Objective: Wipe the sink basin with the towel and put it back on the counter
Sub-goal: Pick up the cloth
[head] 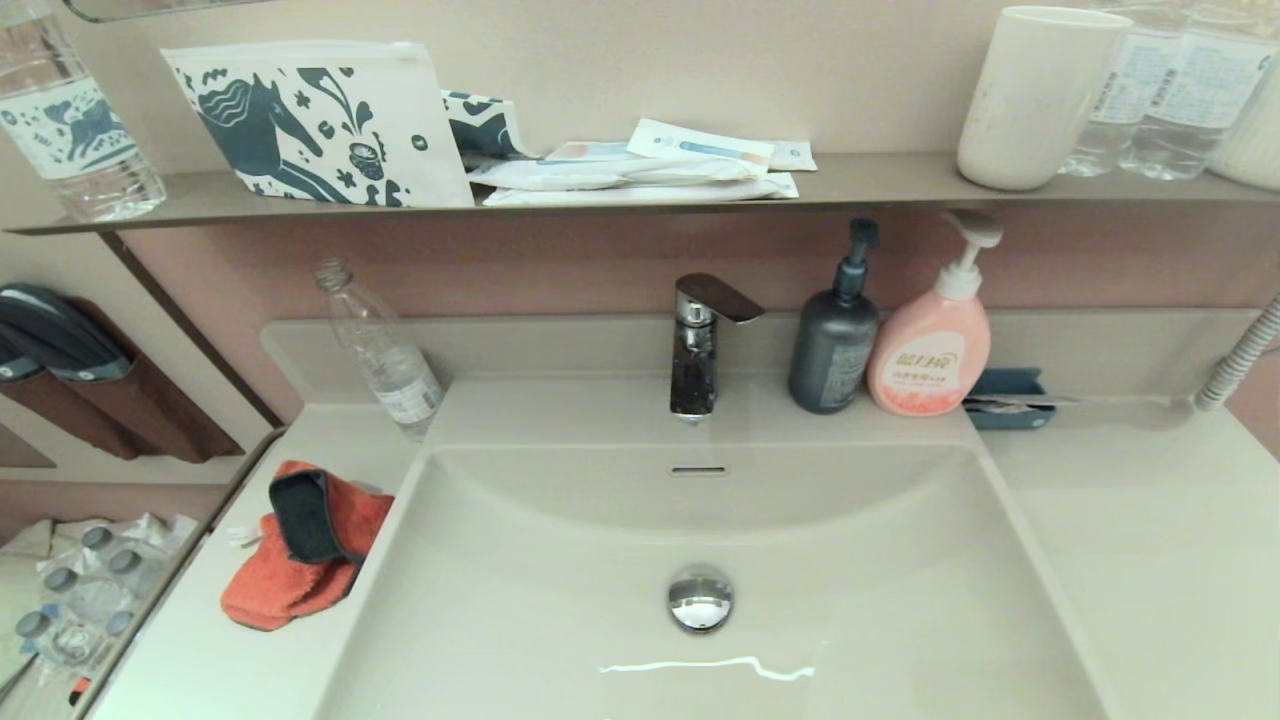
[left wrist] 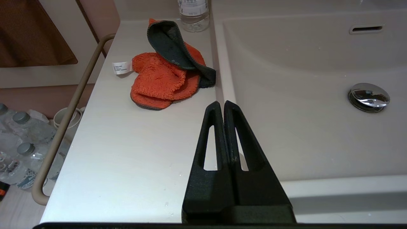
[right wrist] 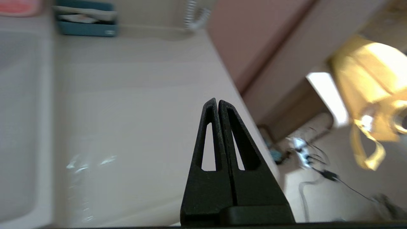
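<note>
Item: towel (left wrist: 165, 78), lying crumpled on the counter (left wrist: 127, 152) at lower left of the head frame, touching the basin (head: 700, 540) rim, long axis running toward the back ledge.
Left gripper (left wrist: 221, 105): fingers pressed together, empty, hovering near it; towel sitting ahead, upper left in its frame.
Right gripper (right wrist: 217, 102): together, moving over the far-side counter.
Judgement: left arm is nearer.
</note>
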You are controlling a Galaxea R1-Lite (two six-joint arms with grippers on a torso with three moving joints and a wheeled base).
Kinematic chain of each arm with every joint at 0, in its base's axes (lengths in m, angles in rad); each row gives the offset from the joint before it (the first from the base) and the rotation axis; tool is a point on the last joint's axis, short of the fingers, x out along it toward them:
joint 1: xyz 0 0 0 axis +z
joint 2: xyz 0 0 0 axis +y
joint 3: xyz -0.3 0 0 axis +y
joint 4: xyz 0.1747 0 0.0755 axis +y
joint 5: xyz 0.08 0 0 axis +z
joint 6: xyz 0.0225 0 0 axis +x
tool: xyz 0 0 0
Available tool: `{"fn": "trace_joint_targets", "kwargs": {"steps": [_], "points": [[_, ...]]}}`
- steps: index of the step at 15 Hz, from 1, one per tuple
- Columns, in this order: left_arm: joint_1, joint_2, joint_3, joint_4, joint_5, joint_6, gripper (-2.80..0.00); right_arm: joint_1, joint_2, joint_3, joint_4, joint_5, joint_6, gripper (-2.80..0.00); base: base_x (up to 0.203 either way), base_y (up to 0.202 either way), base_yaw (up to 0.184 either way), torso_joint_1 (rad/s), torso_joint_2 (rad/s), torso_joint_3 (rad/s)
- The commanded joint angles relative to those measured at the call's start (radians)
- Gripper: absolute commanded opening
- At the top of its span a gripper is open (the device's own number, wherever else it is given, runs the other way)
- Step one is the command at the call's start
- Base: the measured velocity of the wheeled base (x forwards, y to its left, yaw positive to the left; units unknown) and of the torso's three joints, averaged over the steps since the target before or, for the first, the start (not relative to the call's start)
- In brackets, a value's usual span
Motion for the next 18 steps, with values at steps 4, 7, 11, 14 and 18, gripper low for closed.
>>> {"fn": "trace_joint_targets", "kwargs": {"steps": [4,7,11,14,18], "points": [[0.0,0.001,0.0,0.0,0.0,-0.001,-2.8,-0.01,-0.123,0.173,-0.02,0.278,0.267,-2.8,0.0,0.0,0.0,0.0,0.0,0.0],[0.0,0.0,0.0,0.0,0.0,-0.001,-2.8,-0.01,-0.162,0.297,-0.104,0.32,0.296,-2.8,0.0,0.0,0.0,0.0,0.0,0.0],[0.0,0.0,0.0,0.0,0.0,-0.001,-2.8,-0.01,-0.168,0.411,-0.208,0.34,0.308,-2.8,0.0,0.0,0.0,0.0,0.0,0.0],[0.0,0.0,0.0,0.0,0.0,-0.001,-2.8,-0.01,-0.168,0.453,-0.21,0.36,0.307,-2.8,0.0,0.0,0.0,0.0,0.0,0.0],[0.0,0.001,0.0,0.0,0.0,-0.001,-2.8,-0.01,-0.168,0.49,-0.297,0.366,0.27,-2.8,0.0,0.0,0.0,0.0,0.0,0.0]]}}
